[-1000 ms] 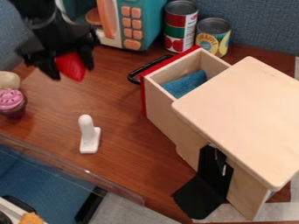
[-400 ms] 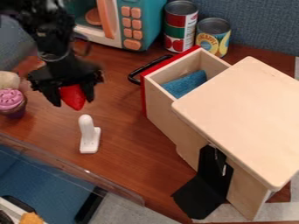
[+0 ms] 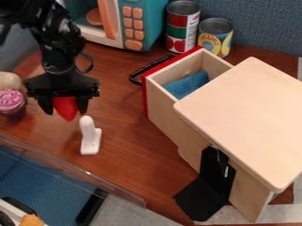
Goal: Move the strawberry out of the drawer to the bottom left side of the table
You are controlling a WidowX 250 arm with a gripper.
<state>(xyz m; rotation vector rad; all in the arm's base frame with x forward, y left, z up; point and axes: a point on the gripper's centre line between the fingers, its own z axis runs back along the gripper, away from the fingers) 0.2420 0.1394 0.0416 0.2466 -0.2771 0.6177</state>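
Black two-finger claw (image 3: pixel 65 113): left of the frame, pointing down, its two fingers closed around the strawberry.
Red strawberry (image 3: pixel 66 107): gripped between the fingers, narrow tip downward, in the left of the frame, out of the drawer; whether it touches the table I cannot tell.
Transparent plastic edge (image 3: pixel 77 176): slanting across the lower left, along the near side of the table.
Black angled flat piece (image 3: pixel 200 201): bottom of the frame, right of centre, its upper part against the box.
Brown wood-grain table (image 3: pixel 133 154): running from the lower middle up behind the other things.
White upright peg on a flat foot (image 3: pixel 90 137): left of centre, just beside the strawberry's tip in the view.
Pale wooden box (image 3: pixel 245 110): right side, flat-topped with rounded corners.
Pink-topped brown toy cupcake (image 3: pixel 12 103): left edge, a beige rounded object (image 3: pixel 8 81) just behind it.
Wooden drawer with red front (image 3: pixel 162 110): upper middle, pulled open, black curved handle (image 3: pixel 138 73) outside, blue cloth (image 3: pixel 189 84) inside.
Metal cans: red-and-green labelled one (image 3: pixel 180 26) and shorter yellow-and-blue one (image 3: pixel 214 37), side by side at top centre.
Teal toy microwave with orange buttons (image 3: pixel 153 17): top, left of the cans.
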